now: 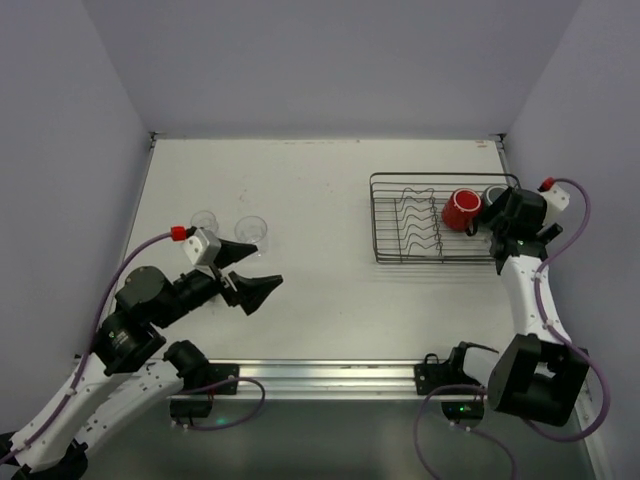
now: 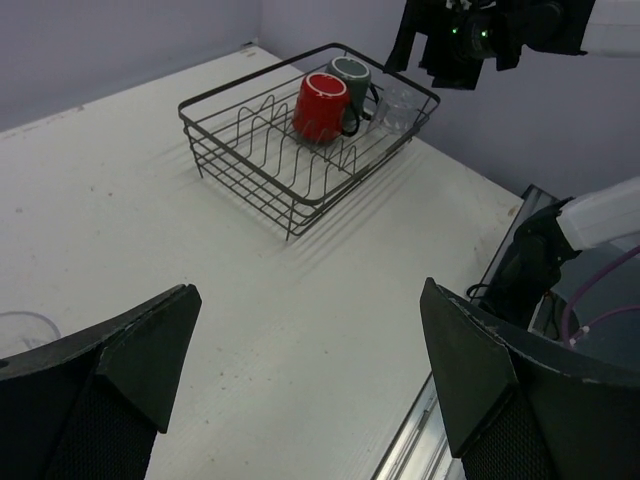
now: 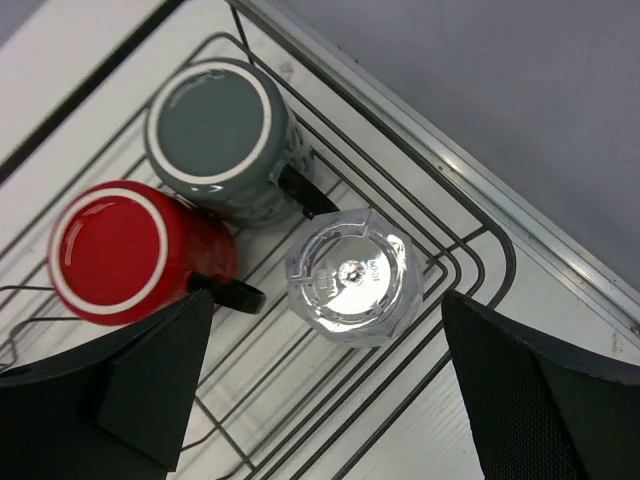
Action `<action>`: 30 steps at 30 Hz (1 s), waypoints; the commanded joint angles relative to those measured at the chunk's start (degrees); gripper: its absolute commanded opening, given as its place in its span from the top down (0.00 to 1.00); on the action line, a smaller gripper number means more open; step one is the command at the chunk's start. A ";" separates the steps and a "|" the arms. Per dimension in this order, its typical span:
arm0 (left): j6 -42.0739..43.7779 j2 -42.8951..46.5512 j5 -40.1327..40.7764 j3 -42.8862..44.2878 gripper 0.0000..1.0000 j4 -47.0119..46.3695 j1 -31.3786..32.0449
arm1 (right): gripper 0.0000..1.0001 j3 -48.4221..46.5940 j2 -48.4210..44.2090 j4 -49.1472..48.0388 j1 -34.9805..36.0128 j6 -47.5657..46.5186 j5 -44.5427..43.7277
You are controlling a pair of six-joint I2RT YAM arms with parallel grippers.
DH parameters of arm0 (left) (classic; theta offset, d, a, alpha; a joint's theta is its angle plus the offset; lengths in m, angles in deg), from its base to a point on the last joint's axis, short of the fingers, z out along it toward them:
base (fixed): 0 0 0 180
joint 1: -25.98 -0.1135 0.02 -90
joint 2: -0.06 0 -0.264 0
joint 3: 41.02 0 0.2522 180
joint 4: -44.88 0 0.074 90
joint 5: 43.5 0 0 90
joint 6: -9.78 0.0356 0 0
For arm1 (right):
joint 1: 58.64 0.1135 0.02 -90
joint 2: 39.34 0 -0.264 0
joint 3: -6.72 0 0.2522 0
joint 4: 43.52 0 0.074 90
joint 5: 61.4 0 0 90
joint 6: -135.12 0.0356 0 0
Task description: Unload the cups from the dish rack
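The black wire dish rack (image 1: 400,177) stands at the table's far right; it also shows in the left wrist view (image 2: 240,170) and the right wrist view (image 3: 470,240). In its right end, upside down, stand a red cup (image 1: 462,209) (image 2: 320,106) (image 3: 125,250), a dark grey cup (image 2: 350,75) (image 3: 215,135) and a clear tumbler (image 2: 400,105) (image 3: 350,275). My right gripper (image 1: 500,215) (image 3: 325,300) hovers open above the clear tumbler, one finger to each side. My left gripper (image 1: 258,270) (image 2: 308,300) is open and empty over the left of the table.
Two clear tumblers (image 1: 204,221) (image 1: 251,230) stand on the table at the left, just beyond my left gripper; one shows at the edge of the left wrist view (image 2: 20,328). A metal rail (image 1: 330,375) runs along the near edge. Walls close in on three sides.
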 commanded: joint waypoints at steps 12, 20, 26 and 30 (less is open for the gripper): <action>0.26 2.63 13.98 0.90 0.00 3.80 5.58 | 0.04 -4.19 15.14 -0.16 -6.45 -3.06 6.72; 0.26 1.40 13.89 0.98 0.00 3.71 5.50 | 0.18 -5.51 18.23 -0.07 -6.45 -3.59 9.97; 0.26 -0.09 13.89 0.98 0.00 3.62 5.23 | 0.56 -6.21 11.32 -0.86 -6.19 -2.01 12.35; 0.26 -1.50 13.89 1.16 0.00 3.62 4.18 | 0.61 -6.91 3.39 -0.51 -5.58 -0.70 13.93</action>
